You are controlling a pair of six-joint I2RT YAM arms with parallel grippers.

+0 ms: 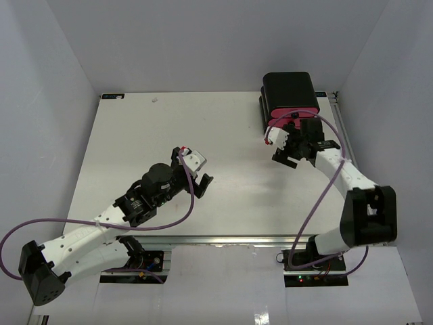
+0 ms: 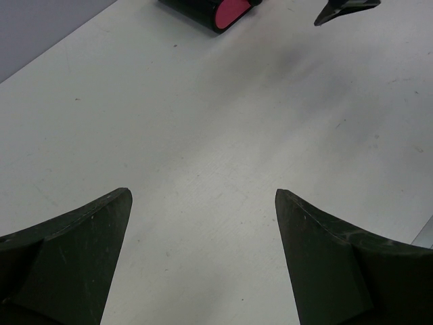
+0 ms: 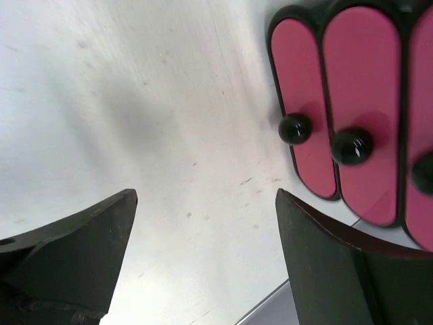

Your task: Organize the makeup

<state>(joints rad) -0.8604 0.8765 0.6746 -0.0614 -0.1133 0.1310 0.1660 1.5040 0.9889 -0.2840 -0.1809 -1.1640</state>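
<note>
- Two wide-open claws hang over the white table, and neither has hold of anything.
- Just in front of the black box, which stands at the table's far right corner, is the right gripper. Its wrist camera shows the box's pink drawers shut, their round black knobs up and to the right of the spread jaws.
- Well to the left of the box and nearer the arm bases is the left gripper, angled towards the box.
- Where the makeup lies relative to the box cannot be told from these views.
</note>
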